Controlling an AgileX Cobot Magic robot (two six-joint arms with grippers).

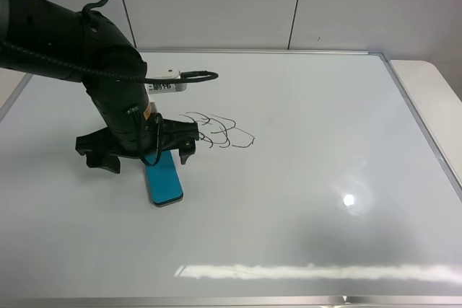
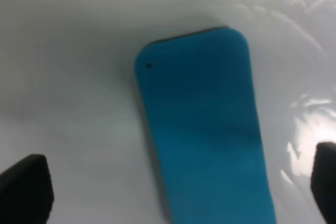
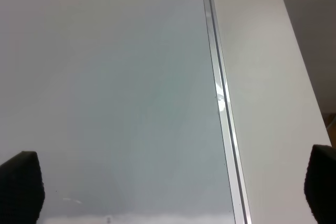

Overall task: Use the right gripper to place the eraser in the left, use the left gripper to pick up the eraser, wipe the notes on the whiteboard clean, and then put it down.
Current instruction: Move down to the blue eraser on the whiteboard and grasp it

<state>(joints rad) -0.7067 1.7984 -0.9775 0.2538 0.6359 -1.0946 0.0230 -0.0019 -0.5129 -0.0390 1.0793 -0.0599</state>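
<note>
My left arm comes in from the far left, its dark upper link running across to the elbow and the forearm dropping steeply toward the whiteboard. A white wrist module with black characters sits on the far side of the forearm, and a cable juts out of it to the right.

My left gripper points down at the board with its fingers spread wide to left and right, holding nothing. The eraser, a teal block with a dark underside, lies flat on the board in the left half, its long side running near to far. Its far end sits under the gripper between the two fingertips; in the left wrist view each tip stands clear of it, one on either side. I cannot tell whether the tips touch the board.

The notes, thin black looping scribbles, lie just right of the gripper and a little farther away than the eraser, apart from it.

My right gripper is out of the high view. In its wrist view the two fingertips stand wide apart and empty above the board's silver frame, with the pale desk beside it.
</note>
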